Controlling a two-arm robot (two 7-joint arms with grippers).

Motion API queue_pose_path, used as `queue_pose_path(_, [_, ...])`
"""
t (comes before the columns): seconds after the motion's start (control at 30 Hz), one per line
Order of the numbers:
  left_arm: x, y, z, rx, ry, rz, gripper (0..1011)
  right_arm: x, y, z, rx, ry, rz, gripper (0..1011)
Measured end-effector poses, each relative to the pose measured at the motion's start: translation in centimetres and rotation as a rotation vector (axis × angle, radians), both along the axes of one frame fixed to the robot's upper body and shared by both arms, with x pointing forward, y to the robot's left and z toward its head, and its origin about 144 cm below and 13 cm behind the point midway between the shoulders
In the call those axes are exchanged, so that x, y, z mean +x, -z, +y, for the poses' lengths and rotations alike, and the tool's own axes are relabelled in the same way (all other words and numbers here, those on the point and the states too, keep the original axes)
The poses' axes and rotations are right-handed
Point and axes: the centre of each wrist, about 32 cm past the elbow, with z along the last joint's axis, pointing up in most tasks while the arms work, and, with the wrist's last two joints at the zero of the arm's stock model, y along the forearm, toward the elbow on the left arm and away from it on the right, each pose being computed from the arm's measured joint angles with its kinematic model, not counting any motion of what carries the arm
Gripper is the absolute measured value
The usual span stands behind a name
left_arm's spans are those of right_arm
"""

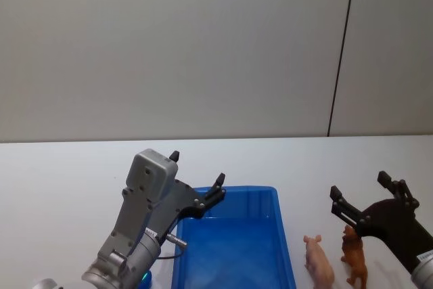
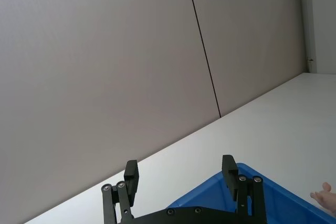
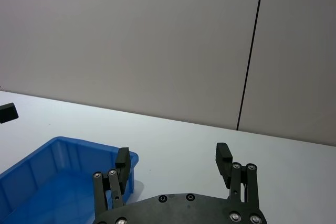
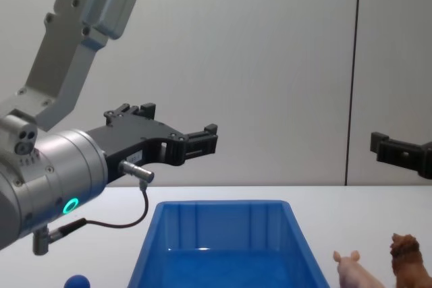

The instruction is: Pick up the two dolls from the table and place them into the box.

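The blue box (image 1: pixel 237 189) stands on the white table just before me, and I see nothing inside it. To its right stand the two dolls side by side, a pale pink pig (image 1: pixel 319 260) and a brown lion-like figurine (image 1: pixel 354 256). My left gripper (image 1: pixel 197 168) hovers open and empty over the box's far left corner. My right gripper (image 1: pixel 359 184) hangs open and empty above and just behind the dolls. In the chest view the pig (image 4: pixel 352 269) and the lion (image 4: pixel 408 261) sit right of the box (image 4: pixel 223 204), well below both grippers.
A small blue ball (image 4: pixel 77 281) lies on the table left of the box. A grey wall with a dark vertical seam (image 1: pixel 342 52) closes the back. The white tabletop (image 1: pixel 67 181) stretches wide to the left and behind the box.
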Motion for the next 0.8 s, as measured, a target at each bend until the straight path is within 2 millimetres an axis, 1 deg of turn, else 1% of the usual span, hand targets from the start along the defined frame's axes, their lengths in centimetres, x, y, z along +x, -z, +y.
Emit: queue_pose_path(0.8, [0.00,0.00,0.00,0.000,0.000,0.000,1002,0.00,0.00,0.00,0.000,0.000,0.000,1001])
